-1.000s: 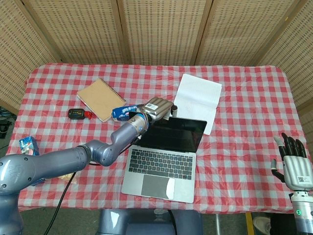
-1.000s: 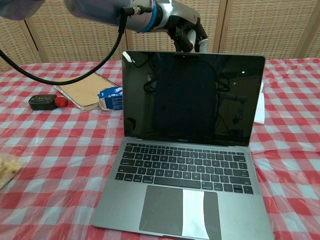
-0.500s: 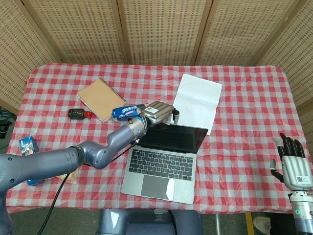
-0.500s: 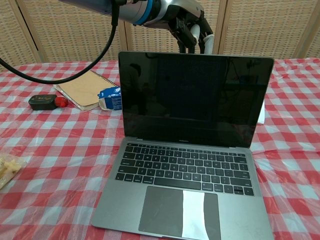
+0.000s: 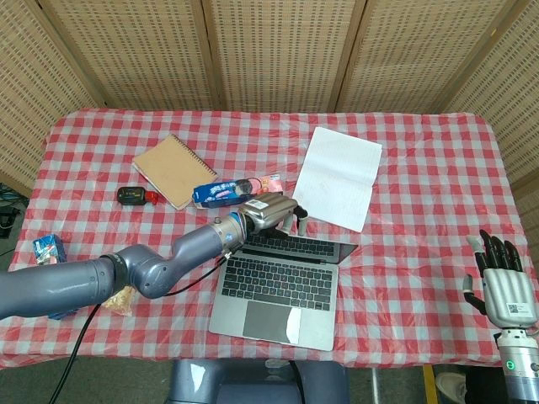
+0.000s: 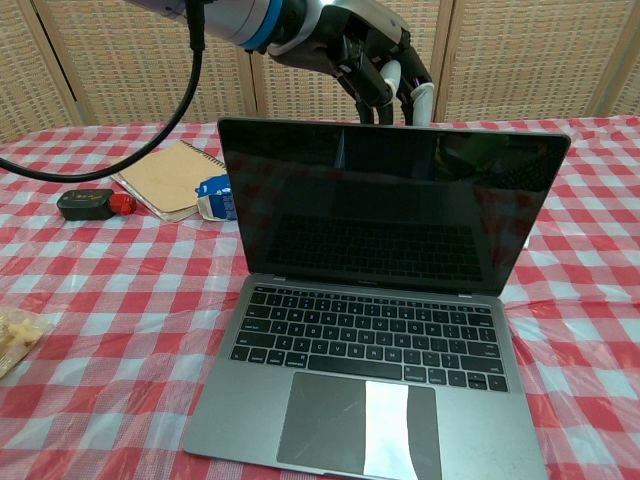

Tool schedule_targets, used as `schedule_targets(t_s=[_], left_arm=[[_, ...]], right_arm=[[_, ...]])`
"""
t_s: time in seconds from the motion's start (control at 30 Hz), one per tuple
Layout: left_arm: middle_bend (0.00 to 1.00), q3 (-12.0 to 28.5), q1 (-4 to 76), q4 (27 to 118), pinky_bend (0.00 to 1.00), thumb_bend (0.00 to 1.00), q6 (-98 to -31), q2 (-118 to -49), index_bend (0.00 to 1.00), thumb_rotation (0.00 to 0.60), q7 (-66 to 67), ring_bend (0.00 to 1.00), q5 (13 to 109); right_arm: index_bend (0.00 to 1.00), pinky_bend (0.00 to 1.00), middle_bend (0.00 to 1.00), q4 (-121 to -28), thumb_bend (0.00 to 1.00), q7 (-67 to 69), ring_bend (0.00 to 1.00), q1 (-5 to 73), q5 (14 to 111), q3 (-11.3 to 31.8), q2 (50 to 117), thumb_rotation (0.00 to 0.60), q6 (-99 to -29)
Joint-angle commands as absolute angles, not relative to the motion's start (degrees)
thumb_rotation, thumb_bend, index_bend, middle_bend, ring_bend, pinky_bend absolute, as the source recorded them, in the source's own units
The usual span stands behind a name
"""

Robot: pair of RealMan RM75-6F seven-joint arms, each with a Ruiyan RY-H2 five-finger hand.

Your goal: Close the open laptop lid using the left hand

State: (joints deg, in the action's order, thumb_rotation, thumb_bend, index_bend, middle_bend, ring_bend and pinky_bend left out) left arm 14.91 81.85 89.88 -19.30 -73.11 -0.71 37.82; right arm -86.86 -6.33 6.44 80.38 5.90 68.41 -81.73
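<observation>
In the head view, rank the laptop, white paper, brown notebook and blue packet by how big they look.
1. Laptop, its lid partly lowered under the left hand.
2. White paper.
3. Brown notebook.
4. Blue packet, clearly smallest.

Laptop (image 6: 385,330) open on red-checked tablecloth (image 6: 110,300); dark screen leans forward over keyboard; pale strip on trackpad; left hand (image 6: 365,55) behind lid's top edge, fingers (image 6: 385,85) curled down to it, touching or just behind cannot tell; brown spiral notebook (image 6: 170,178) at left; blue packet (image 6: 215,197) beside it, behind laptop's left edge; black device with red end (image 6: 92,203) further left; wicker screen (image 6: 520,60) behind.
</observation>
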Motion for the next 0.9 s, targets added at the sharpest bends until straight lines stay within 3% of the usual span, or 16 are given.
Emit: schedule_targets(t_s=[0.03,0.9], left_arm=[[0.40,15.3,81.1,91.2,0.36,1.00,-18.4,-72.0,0.51,0.600,-1.7,0.41,39.6],[0.40,15.2,71.1,103.7,0.36,1.00,-13.5,-67.6,0.51,0.600,-8.3,0.41,53.9]], right_arm=[[0.05,0.00,0.00,-86.9,0.80,-6.4,0.00,6.4,80.5,5.9,68.4,0.600,-81.8],[0.05,0.00,0.00,-88.3,0.80,-6.4,0.00,6.2,81.5,5.4,67.9,0.600,-82.4]])
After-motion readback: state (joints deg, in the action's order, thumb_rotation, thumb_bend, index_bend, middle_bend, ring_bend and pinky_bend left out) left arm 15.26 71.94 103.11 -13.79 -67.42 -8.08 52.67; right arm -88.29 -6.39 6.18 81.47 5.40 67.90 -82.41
